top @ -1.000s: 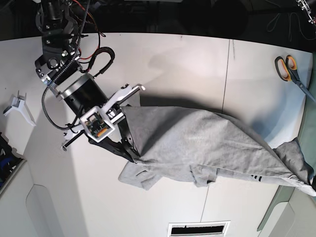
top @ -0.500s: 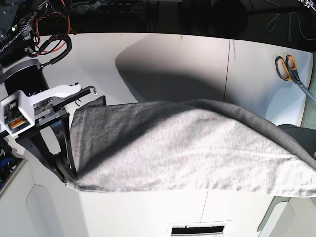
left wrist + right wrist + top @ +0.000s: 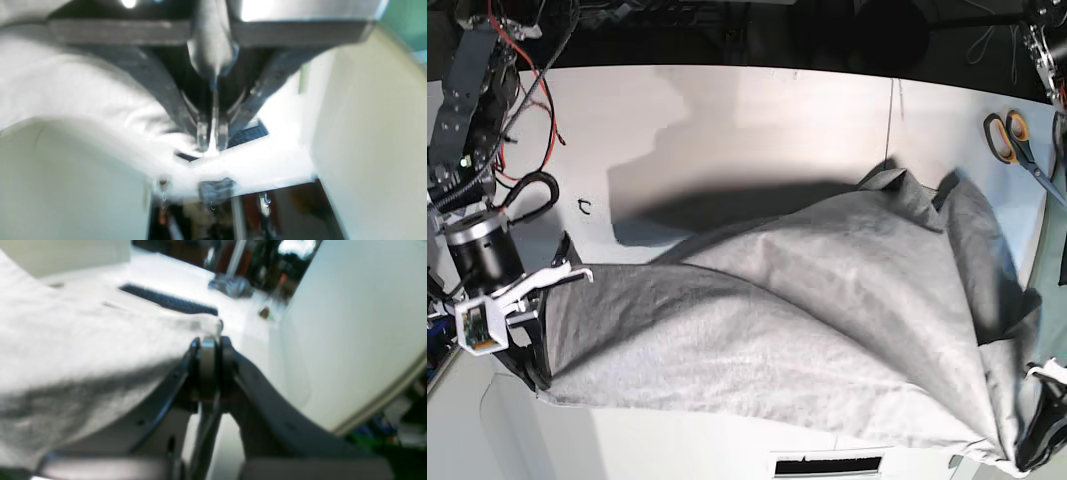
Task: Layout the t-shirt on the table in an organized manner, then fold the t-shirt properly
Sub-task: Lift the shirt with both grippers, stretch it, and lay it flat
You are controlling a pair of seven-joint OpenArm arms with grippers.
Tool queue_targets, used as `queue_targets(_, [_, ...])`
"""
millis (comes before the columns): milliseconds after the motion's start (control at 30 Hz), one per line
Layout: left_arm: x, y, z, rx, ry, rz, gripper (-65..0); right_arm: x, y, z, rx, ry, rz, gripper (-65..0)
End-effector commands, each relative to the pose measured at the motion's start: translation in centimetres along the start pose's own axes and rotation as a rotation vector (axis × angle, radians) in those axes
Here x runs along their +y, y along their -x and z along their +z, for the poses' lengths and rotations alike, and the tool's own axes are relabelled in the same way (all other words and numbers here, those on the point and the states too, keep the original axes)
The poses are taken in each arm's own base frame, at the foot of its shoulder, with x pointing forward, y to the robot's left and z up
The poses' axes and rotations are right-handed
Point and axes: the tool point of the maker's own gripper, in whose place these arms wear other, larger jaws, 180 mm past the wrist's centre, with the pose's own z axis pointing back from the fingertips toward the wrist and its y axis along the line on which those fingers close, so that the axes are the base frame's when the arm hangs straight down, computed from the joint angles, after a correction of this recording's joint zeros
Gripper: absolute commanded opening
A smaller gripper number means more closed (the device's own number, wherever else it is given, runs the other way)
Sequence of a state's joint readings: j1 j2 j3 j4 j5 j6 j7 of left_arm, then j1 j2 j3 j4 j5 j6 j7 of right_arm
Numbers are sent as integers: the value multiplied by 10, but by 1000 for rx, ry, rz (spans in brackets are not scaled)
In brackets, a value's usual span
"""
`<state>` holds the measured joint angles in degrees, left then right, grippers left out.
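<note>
The desk [image 3: 757, 110] is the widest thing here, white with a thin dark seam running down it toward three o'clock. Over its lower half the t-shirt [image 3: 807, 310] now hangs stretched from nine o'clock to five o'clock. A second ago it hung draped from the middle of the desk to the right edge; half a second ago it had billowed up into one broad sheet. Now the sheet has sunk and twisted, with a diagonal fold from the centre to the lower edge and loose cloth piled toward two o'clock. I judge that the spreading stroke is under way but the cloth is not yet flat, so the layout step is unfinished and no fold can begin.

My right arm has swung out from the middle of the desk to the nine o'clock edge. Its right gripper [image 3: 539, 352] points nearly level there, jaws pinched shut on the t-shirt's corner; the right wrist view shows the hem clamped between the tips [image 3: 209, 340].

My left gripper [image 3: 1037, 445] sits low at five o'clock, partly cut off by the frame. Its jaws are also closed tight on a thin edge of cloth, as the left wrist view shows [image 3: 211, 140].

The scissors [image 3: 1012, 140] lie at two o'clock, apart from the cloth.
</note>
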<state>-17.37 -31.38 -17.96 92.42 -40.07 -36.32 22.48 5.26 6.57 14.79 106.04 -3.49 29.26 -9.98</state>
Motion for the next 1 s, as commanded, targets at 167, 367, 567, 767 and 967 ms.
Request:
queue_targets(167, [36,28,-56,32,-102,54,-650,-26,25,-64,62,32,-57,-650])
queue_targets(367, [43,79,-88,119,-155,100,-650,-46,64,-109,174,105,-149,-650])
queue_targets(567, [24,131,-106,209,-173,188,-473,-41,80,-130,187,95,-242,-319])
queue_targets(767, [7,162,-103,347,-139,207,-345,-30,98,-123,211,85,-320,-247])
queue_targets(967, [2,169,-80,529,-61,147,-345,-17,127,-102,254,79,-373,-247])
